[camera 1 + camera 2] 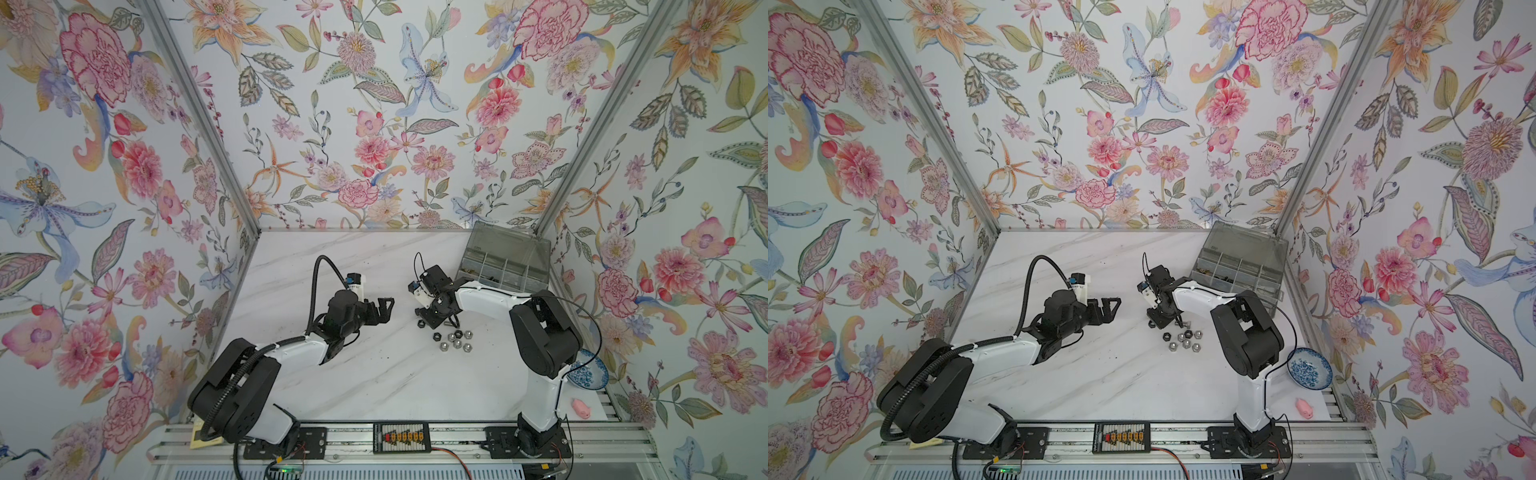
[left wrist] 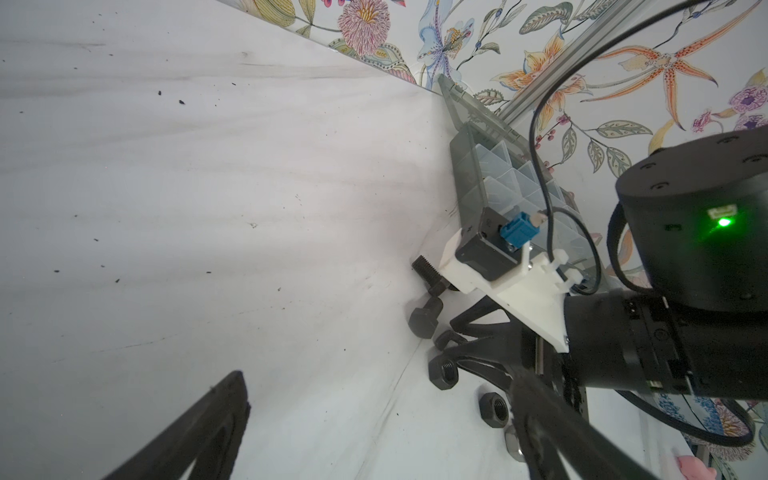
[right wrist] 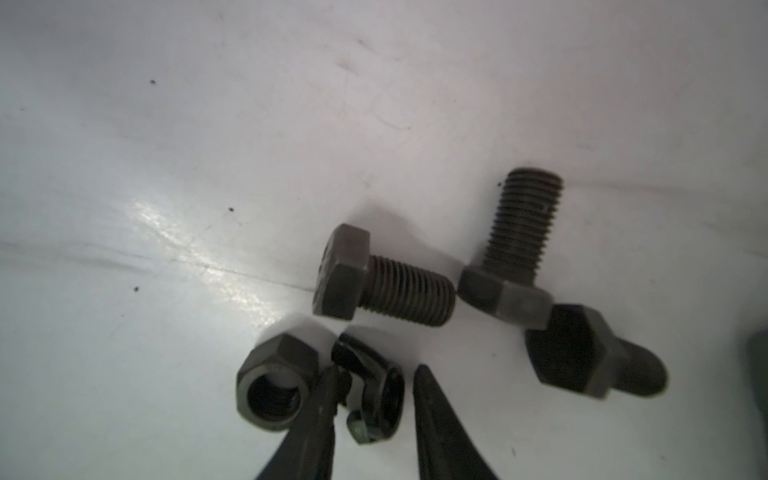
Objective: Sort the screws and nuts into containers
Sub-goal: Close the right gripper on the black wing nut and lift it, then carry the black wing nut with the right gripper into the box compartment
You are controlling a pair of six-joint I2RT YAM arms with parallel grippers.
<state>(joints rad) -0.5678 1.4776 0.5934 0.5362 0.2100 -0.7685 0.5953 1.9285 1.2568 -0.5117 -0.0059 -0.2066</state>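
My right gripper (image 3: 374,399) straddles a glossy black nut (image 3: 376,395) standing on edge on the bench (image 3: 208,145), jaws not yet touching. At two o'clock, three black bolts (image 3: 384,282) lie flat, shafts splayed apart. Left gripper (image 1: 384,309) hangs released.

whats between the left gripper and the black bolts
Nothing: only bare table between the left gripper and the black bolts, clear in both top views and the left wrist view.
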